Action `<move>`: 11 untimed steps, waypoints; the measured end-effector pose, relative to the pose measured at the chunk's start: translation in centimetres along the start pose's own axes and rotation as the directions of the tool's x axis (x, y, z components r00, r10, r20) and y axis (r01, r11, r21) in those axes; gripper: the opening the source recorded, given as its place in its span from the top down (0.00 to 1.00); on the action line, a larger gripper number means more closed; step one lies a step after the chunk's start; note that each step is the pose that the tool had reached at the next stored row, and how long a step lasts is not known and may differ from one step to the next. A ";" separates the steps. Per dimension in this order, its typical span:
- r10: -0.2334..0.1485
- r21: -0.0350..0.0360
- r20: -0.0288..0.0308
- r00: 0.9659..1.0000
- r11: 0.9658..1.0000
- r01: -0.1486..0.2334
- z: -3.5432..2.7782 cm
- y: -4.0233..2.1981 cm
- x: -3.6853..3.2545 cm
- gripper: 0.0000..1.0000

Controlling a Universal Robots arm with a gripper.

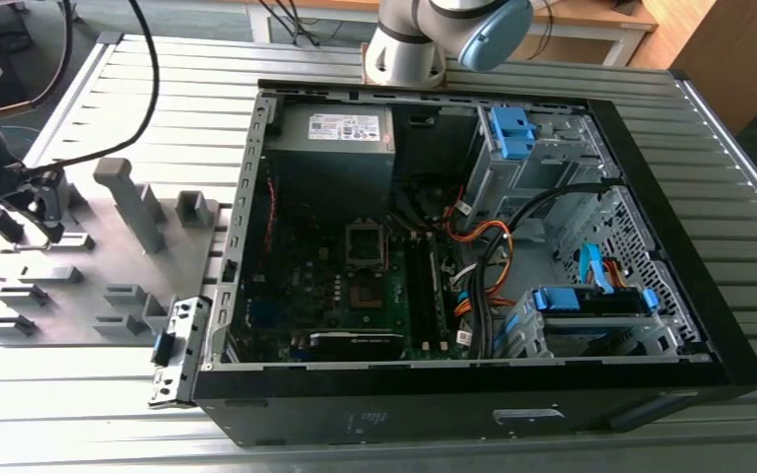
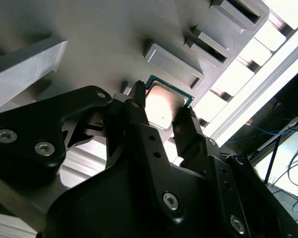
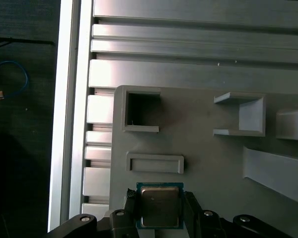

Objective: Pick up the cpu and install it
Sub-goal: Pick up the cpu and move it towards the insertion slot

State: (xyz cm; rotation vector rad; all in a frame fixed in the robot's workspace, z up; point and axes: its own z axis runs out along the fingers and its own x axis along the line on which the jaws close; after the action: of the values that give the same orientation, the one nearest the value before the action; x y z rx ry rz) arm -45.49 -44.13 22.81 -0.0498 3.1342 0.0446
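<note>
Looking through both wrist views, you find your jaws opening around the cpu (image 2: pixel 161 105) (image 3: pixel 159 206), which is squarely between them over the grey tray (image 3: pixel 203 153).

matte black jaws, silver screws (image 2: pixel 170 200); pale grey arm (image 1: pixel 412 44), blue cap (image 1: pixel 497 37)

Silver cpu (image 3: pixel 160 206), green edge; grey tray (image 3: pixel 203 153).
</note>
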 end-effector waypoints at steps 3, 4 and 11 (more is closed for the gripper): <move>0.000 0.000 0.000 1.000 1.000 0.000 -0.24 0.01 -0.01 0.53; 0.000 0.000 0.000 1.000 1.000 0.000 -0.37 0.01 -0.01 0.53; 0.000 0.000 0.000 1.000 1.000 0.000 -1.05 0.03 -0.01 0.53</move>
State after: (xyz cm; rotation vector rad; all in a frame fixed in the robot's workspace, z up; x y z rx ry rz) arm -45.49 -44.13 23.86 -0.0498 3.1338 0.0450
